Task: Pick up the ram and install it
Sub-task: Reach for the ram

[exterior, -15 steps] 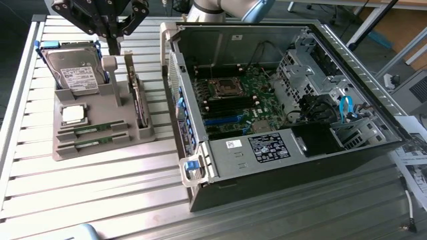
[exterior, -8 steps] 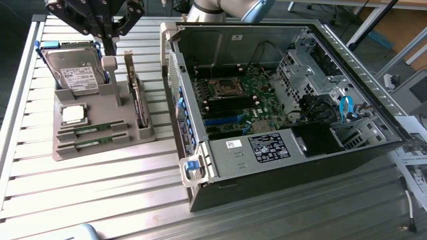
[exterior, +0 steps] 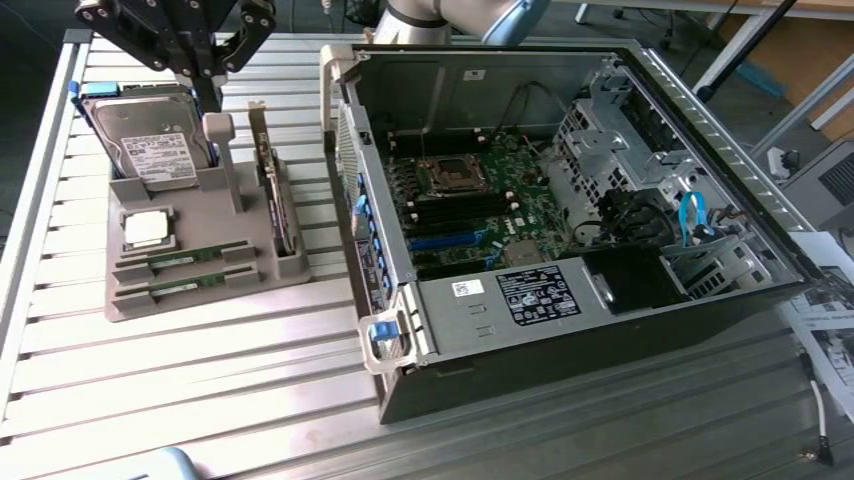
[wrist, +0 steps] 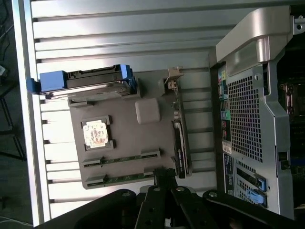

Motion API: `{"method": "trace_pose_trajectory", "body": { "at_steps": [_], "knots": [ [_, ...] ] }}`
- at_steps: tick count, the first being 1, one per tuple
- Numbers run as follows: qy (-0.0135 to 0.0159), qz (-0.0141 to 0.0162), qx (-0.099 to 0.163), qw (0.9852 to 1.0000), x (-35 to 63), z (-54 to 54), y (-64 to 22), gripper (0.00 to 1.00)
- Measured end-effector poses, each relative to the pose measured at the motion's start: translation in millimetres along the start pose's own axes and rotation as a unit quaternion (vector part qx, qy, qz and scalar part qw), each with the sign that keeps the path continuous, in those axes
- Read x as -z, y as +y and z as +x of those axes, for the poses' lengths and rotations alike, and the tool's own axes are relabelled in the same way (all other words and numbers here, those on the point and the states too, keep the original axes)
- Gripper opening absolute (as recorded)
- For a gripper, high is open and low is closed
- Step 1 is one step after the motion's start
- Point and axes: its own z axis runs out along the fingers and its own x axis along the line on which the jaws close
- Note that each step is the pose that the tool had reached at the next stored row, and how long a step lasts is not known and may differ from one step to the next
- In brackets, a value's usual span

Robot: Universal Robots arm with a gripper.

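Over the tray (exterior: 200, 305), off to the side of the hard drive (exterior: 154, 145), the gripper (exterior: 200, 80) hangs with its fingers shut on nothing. Well apart from it, the ram (exterior: 187, 258) lies flat in a tray slot beside the processor (exterior: 147, 228).

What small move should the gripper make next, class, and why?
Probably open the jaws first: the gripper is shut and empty above the gray tray, while the ram lies untouched in its tray slot, so a shut gripper could not take it.
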Motion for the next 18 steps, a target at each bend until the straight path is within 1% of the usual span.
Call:
{"method": "trace_pose_trajectory", "body": {
  "at_steps": [4,18],
  "knots": [
    [0.0,0.001,0.0,1.0,0.1,3.4,-0.2,0.1],
    [-0.0001,0.001,0.0,1.0,0.1,4.3,-0.3,0.1]
  ]
}}
